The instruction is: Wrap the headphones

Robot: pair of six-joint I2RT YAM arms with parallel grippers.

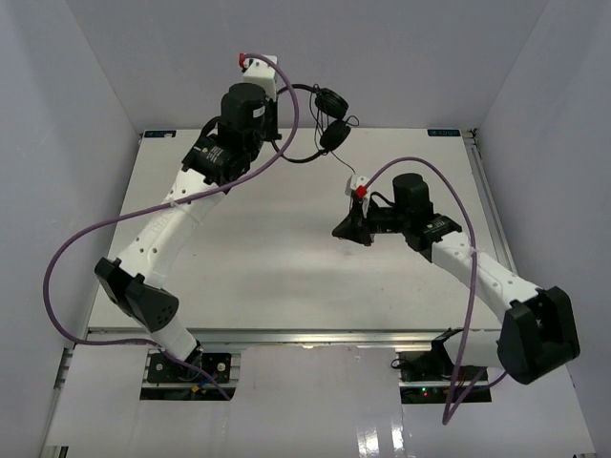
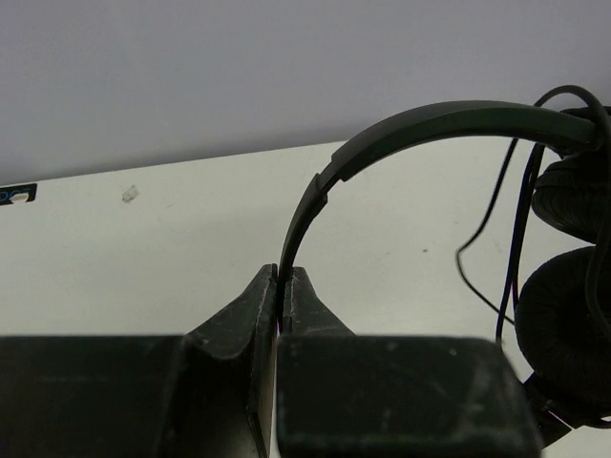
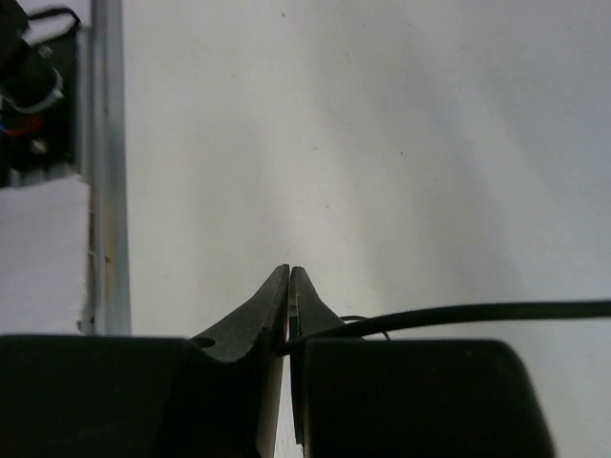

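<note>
The left gripper point(image 2: 282, 272) is clamped narrow on the headphones point(image 2: 430, 119), with both fingertips pinching the middle of the headband. From that pinch one side of the headband rises and arcs over to the gripper's right. The two padded earcups point(image 2: 568, 205) hang there, one above the other (the lower one runs partly out of the wrist view). Loops of the thin black cable point(image 3: 458, 312) dangle just beside them.

The right gripper point(image 3: 289, 272) is also closed down, nipping the cable between its fingertips. The cable leaves toward that gripper's right, drawn fairly straight above the white table point(image 1: 286, 286).

From above, the headphones sit at the far side of the left gripper, near the back wall and well apart from the right gripper. A purple robot cable point(image 1: 57, 277) loops out beside the left arm.
</note>
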